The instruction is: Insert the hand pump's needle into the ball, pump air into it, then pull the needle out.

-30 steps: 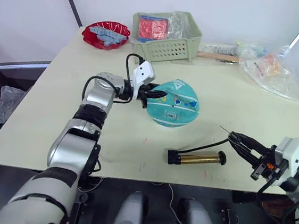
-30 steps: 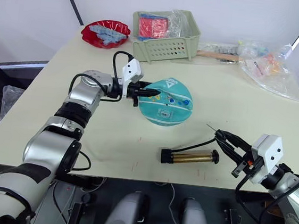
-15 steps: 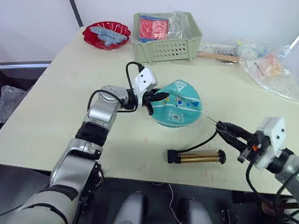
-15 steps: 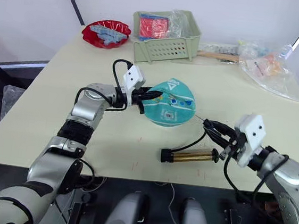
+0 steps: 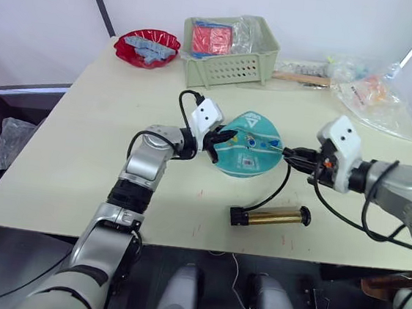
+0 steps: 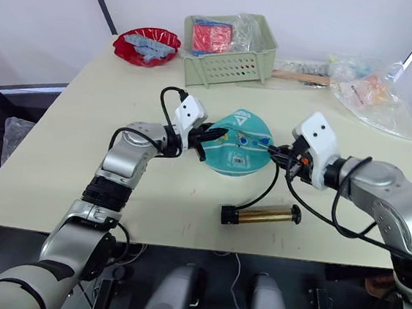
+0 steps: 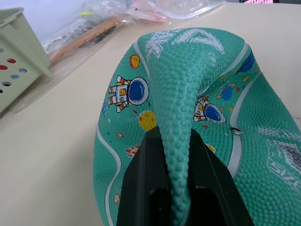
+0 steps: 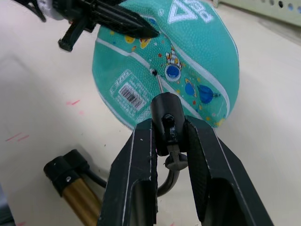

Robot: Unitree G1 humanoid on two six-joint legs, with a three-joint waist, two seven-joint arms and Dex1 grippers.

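The teal ball (image 5: 249, 150), partly deflated, lies at the table's middle. My left gripper (image 5: 219, 136) is shut on a raised fold of the ball's skin (image 7: 176, 108) at its left side. My right gripper (image 8: 168, 123) is shut on the black fitting (image 8: 165, 115) of the needle (image 8: 159, 84), just right of the ball. The needle's tip sits at or just short of the small black valve hole (image 8: 154, 72); I cannot tell if it touches. The hand pump (image 5: 271, 218) lies on the table in front of the ball, its black hose (image 5: 280, 188) curving up to the fitting.
A green basket (image 5: 232, 50) stands at the back centre, with a red bowl (image 5: 146, 47) to its left. Clear plastic bags (image 5: 371, 94) and a wooden stick (image 5: 302, 77) lie at the back right. The table's front edge (image 5: 182, 242) runs just in front of the pump.
My right gripper has carried the needle from the front right edge up and left to the ball's right side, trailing the hose. The pump barrel has stayed put. My left gripper has closed further on the ball's fold.
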